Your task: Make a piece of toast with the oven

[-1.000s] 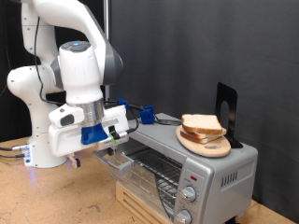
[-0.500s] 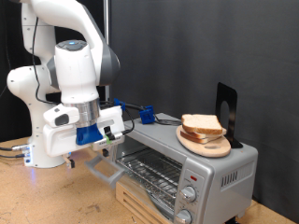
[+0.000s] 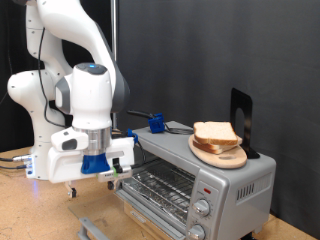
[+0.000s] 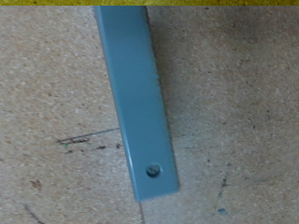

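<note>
**Oven door down, bread still on top**

The silver toaster oven (image 3: 200,185) stands on a wooden base at the exterior view's right, its glass door (image 3: 100,230) swung fully down so that its grey edge lies low near the exterior view's bottom. The wire rack (image 3: 160,185) inside shows, with nothing on it. Two round knobs (image 3: 202,210) sit on the front panel at the oven's right.

The piece of toast (image 3: 216,132) lies on a round wooden plate (image 3: 218,155) on the oven's roof, stacked with a second slice alike; both are pale with a tan crust. A black stand (image 3: 242,120) rises just behind the plate.

The white arm hangs at the exterior view's left of the oven opening, and the claw (image 3: 113,172) points down near the opened door, holding nothing that shows. Its fingers are spread fully open.

The wrist view looks down on a grey-blue bar (image 4: 138,103) with a small screw hole near its end, above the speckled counter (image 4: 234,112).
</note>
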Available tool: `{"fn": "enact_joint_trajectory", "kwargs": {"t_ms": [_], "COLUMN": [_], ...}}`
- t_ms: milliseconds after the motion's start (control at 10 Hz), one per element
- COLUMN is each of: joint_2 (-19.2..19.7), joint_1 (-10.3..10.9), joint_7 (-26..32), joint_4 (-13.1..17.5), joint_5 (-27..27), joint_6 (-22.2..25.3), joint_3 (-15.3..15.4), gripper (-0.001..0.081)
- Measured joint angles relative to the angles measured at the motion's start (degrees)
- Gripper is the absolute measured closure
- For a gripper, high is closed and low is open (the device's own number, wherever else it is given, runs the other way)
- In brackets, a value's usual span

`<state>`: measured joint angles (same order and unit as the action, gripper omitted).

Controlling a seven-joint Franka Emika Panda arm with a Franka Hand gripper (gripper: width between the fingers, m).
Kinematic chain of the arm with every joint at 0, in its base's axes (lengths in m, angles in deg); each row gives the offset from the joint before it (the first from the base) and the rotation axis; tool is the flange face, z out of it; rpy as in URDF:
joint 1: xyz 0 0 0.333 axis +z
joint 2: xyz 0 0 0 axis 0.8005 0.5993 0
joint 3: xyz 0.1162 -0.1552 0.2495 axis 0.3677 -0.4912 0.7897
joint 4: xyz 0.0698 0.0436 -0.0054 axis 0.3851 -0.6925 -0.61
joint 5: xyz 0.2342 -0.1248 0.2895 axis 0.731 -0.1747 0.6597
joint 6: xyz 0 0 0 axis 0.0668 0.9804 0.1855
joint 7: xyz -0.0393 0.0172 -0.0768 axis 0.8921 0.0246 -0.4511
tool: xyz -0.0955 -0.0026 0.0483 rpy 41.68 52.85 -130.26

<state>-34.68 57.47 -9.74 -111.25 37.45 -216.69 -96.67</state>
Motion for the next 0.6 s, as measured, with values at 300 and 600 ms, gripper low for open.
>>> {"fn": "enact_joint_trajectory", "kwargs": {"t_ms": [300,600], "joint_2": [0.22,-0.24], "joint_1": [-0.04,-0.19], "joint_7": [11.68,15.4], "joint_4": [-0.35,-0.26], "joint_5": [12.98,15.23], "joint_6": [-0.86,1.13], "joint_3": [0.71,0.64], "gripper": [-0.0002,-0.0002]}}
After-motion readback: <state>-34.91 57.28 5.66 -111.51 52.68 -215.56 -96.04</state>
